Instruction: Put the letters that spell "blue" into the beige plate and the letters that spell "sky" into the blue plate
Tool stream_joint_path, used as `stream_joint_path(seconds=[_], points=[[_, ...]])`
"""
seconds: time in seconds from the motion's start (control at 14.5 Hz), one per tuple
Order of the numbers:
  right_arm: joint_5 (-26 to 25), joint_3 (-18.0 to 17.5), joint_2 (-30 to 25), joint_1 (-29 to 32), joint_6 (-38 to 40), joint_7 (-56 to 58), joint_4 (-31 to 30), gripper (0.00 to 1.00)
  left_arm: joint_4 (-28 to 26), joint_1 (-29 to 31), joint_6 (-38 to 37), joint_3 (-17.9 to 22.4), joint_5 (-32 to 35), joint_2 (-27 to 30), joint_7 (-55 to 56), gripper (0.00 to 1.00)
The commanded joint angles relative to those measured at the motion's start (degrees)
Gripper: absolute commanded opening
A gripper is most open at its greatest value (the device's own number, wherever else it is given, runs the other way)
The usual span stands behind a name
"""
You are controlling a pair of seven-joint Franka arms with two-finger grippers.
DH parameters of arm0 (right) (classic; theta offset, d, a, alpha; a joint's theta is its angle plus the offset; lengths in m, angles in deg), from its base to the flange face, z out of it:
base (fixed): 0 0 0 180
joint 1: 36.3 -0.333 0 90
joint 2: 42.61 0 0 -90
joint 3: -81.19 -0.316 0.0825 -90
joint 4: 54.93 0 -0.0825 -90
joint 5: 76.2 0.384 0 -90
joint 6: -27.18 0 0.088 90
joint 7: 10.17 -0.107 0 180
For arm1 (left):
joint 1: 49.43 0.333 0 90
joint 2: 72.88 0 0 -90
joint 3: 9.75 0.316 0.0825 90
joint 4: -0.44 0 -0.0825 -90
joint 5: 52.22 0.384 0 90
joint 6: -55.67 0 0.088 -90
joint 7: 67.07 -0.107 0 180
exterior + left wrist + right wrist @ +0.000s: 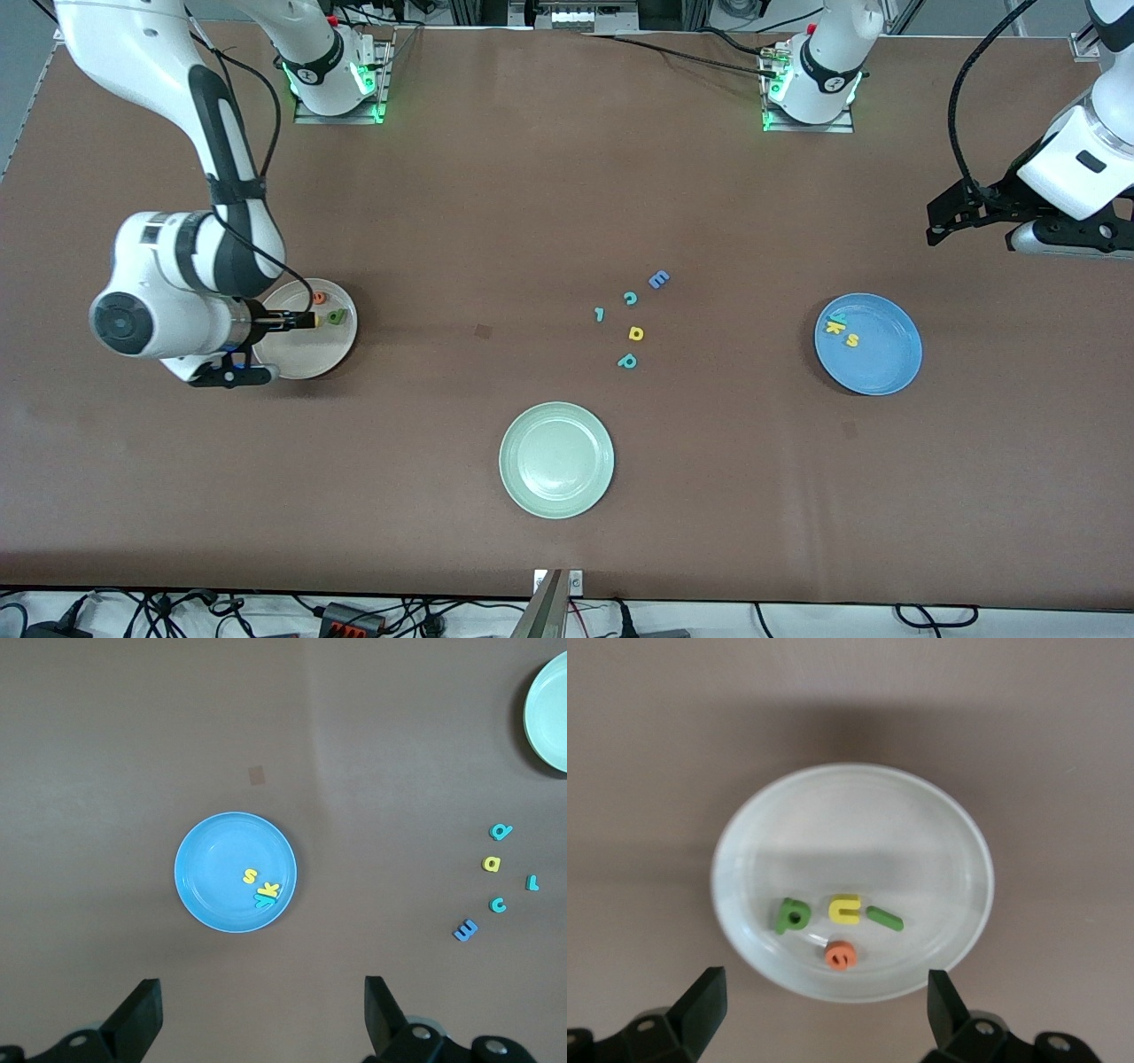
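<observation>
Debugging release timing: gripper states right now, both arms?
Left gripper: open, empty, above the table by the blue plate.
Right gripper: open, empty, over the beige plate.

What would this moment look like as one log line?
beige plate: b, l, u, e | blue plate: s, k, y | both claws open

A brown desk (532, 204) carries a round, shallow, pale green plate (556, 459), which sits close to the front camera's edge, about midway along the desk. Farther from the camera than this plate lies a loose cluster of small foam letters, none touching another. A blue m is the farthest of them. Near it lie a teal c (630, 299) and a small teal hooked piece (600, 314). A small yellow round letter (636, 333) comes next, and a teal p (627, 361) lies nearest the green plate.
</observation>
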Motion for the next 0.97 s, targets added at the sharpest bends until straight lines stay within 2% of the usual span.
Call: stream_joint_path(seconds=[0.0, 0.21, 0.34, 0.62, 0.76, 0.9], points=[[0.4, -0.1, -0.3, 1.2, 7.1, -0.9, 9.0, 1.0, -0.1, 0.0, -0.2, 0.1, -0.7, 0.8, -0.8, 1.0], [0.3, 0.1, -0.6, 1.4, 8.8, -1.1, 12.9, 1.0, -0.1, 0.0, -0.2, 0.0, -0.7, 0.8, -0.8, 1.0], [0.6, 2.5, -1.9, 1.6, 9.7, -0.7, 14.2, 1.0, -0.1, 0.0, -0.2, 0.0, -0.7, 0.8, -0.8, 1.0], [0.6, 2.0, -8.3, 6.1, 11.6, -0.4, 17.1, 1.0, -0.1, 0.0, -0.2, -0.1, -0.7, 0.8, -0.8, 1.0], [0.0, -3.7, -10.4, 13.0, 14.1, -0.4, 19.2, 1.0, 0.0, 0.0, -0.2, -0.1, -0.7, 0.8, -0.8, 1.0], [-2.0, -7.4, -12.5, 16.8, 14.8, -0.6, 19.6, 1.0, 0.0, 0.0, -0.2, -0.2, -0.7, 0.8, -0.8, 1.0]])
